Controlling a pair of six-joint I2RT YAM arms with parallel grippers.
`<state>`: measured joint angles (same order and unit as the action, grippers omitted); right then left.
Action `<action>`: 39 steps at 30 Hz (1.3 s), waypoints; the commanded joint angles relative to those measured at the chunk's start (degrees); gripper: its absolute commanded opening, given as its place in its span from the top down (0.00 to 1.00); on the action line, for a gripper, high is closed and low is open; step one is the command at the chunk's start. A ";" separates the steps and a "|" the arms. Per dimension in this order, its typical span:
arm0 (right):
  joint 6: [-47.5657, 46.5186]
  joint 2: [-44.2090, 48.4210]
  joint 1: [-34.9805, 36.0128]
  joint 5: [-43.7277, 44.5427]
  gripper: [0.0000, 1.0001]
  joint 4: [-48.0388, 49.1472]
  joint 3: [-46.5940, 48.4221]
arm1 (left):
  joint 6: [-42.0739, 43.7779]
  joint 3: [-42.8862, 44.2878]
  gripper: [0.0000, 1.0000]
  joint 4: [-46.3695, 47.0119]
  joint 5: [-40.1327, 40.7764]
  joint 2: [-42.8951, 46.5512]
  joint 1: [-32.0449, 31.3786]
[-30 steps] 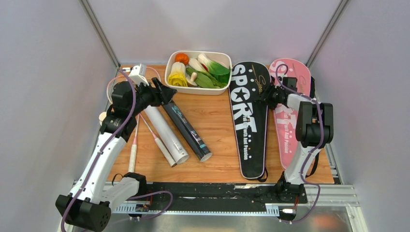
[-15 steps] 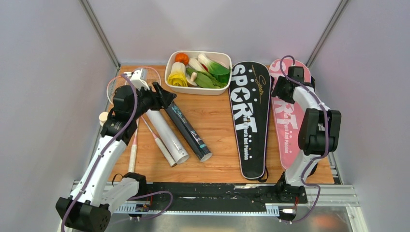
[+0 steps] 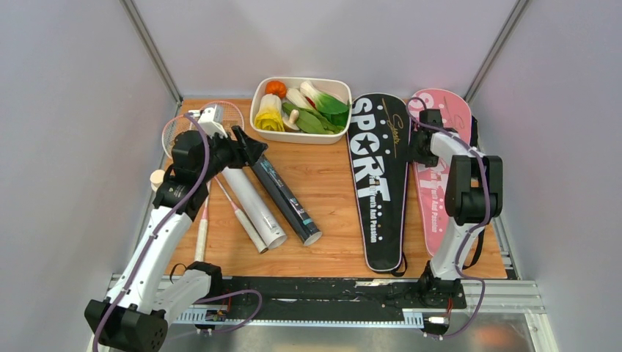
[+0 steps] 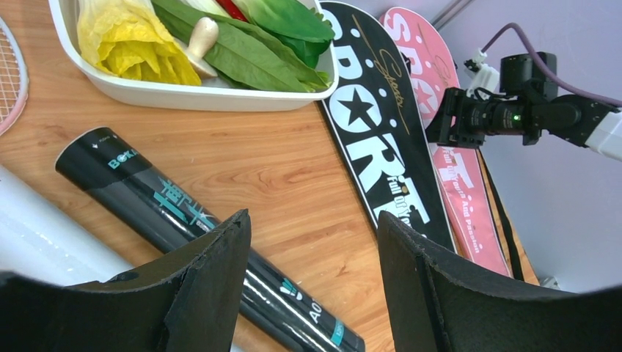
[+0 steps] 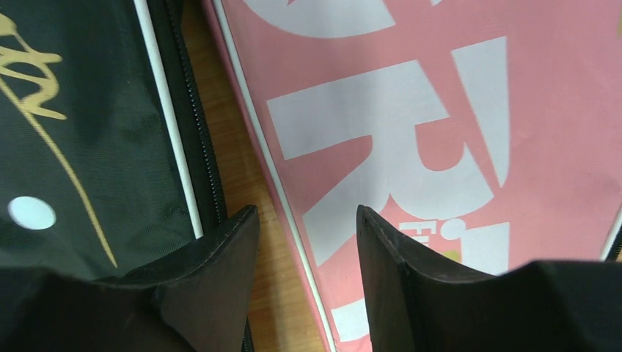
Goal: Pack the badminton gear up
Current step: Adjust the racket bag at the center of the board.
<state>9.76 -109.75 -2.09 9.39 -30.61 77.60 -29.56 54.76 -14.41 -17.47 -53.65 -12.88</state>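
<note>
The black "SPORT" cover (image 3: 376,176) and the pink cover (image 3: 440,183) lie flat side by side on the right. My right gripper (image 3: 416,147) hovers low over the gap between them. In the right wrist view it (image 5: 306,216) is open, straddling the white-piped left edge of the pink cover (image 5: 411,110), with the black cover (image 5: 81,147) to its left. A black tube (image 3: 284,192) and a white tube (image 3: 251,204) lie slanted at centre left beside thin racquets (image 3: 233,207). My left gripper (image 3: 253,149) is open above the far end of the black tube (image 4: 183,220) and holds nothing.
A white tray (image 3: 258,103) of toy vegetables stands at the back centre. A small bottle with a cream cap (image 3: 155,177) sits at the left table edge. A pink-framed racquet head (image 3: 174,126) lies under the left arm. Grey walls close in on both sides.
The right gripper rose toward the back over the pink cover, then came back down to the cover's left edge, its jaws widening and then narrowing. The left arm has barely moved.
</note>
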 commanded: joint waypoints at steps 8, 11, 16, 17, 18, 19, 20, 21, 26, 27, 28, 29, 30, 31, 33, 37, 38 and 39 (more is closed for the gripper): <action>-0.94 -4.48 0.75 9.72 0.78 0.37 -0.04 | 1.18 0.25 0.29 0.55 0.92 -0.71 -0.08; -1.64 -0.84 0.83 12.78 1.00 0.22 0.09 | 1.54 0.56 0.29 0.51 0.32 -0.75 -0.09; -2.50 8.97 1.80 15.82 1.00 -1.84 1.93 | 2.00 0.98 0.28 -0.13 0.07 -0.76 -0.01; -2.66 10.50 1.90 16.23 1.00 -3.09 3.19 | 1.85 0.97 0.28 -0.17 0.07 -0.71 -0.02; -2.94 11.66 3.37 16.66 1.00 -4.55 3.92 | 1.52 0.92 0.28 -0.17 -0.04 -0.69 -0.03; -3.05 12.77 4.51 17.31 1.00 -6.23 5.73 | 1.39 0.90 0.28 -0.06 -0.11 -0.56 0.01; -2.97 13.74 5.49 17.68 1.00 -7.99 7.13 | 1.12 0.77 0.28 -0.03 -0.35 -0.48 -0.02; -2.74 14.66 6.38 17.72 1.00 -9.48 8.57 | 0.97 0.73 0.28 0.01 -0.53 -0.38 -0.03; -0.06 20.30 12.61 14.34 1.00 -16.73 14.79 | 0.22 0.33 0.28 -0.44 -2.04 -0.41 -0.05; 0.69 21.54 14.58 13.96 1.00 -17.77 15.70 | 0.12 0.34 0.28 -0.79 -2.35 -0.47 -0.04; 1.49 22.89 16.41 12.73 1.00 -18.44 16.31 | -0.06 0.39 0.28 -0.97 -2.91 -0.48 -0.04; 2.38 24.21 17.84 10.87 1.00 -18.62 16.78 | -0.10 0.20 0.28 -1.10 -3.13 -0.38 -0.04; 3.59 25.50 19.16 9.27 1.00 -18.92 17.29 | -0.29 0.10 0.28 -1.09 -3.36 -0.30 -0.04; 4.55 26.70 20.16 6.49 1.00 -19.03 17.66 | -0.39 -0.22 0.28 -1.03 -3.40 -0.14 -0.08; 6.29 29.40 20.74 -2.50 1.00 -17.18 17.21 | -0.68 -0.53 0.28 -0.86 -3.61 0.12 0.00; 10.86 37.67 19.66 -19.06 1.00 -4.58 5.85 | -0.70 -0.86 0.28 -1.30 -4.41 0.56 -0.05; 12.71 39.20 18.24 -20.62 1.00 -2.42 2.84 | -0.68 -0.92 0.28 -1.55 -4.52 0.69 -0.09; 13.55 40.15 16.43 -21.28 1.00 -1.25 -0.16 | -0.72 -1.07 0.28 -1.61 -4.60 0.79 -0.05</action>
<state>16.62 -74.94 18.37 0.75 -42.06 85.89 -29.74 54.08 -15.66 -20.53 -54.28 -12.88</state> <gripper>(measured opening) 0.014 0.720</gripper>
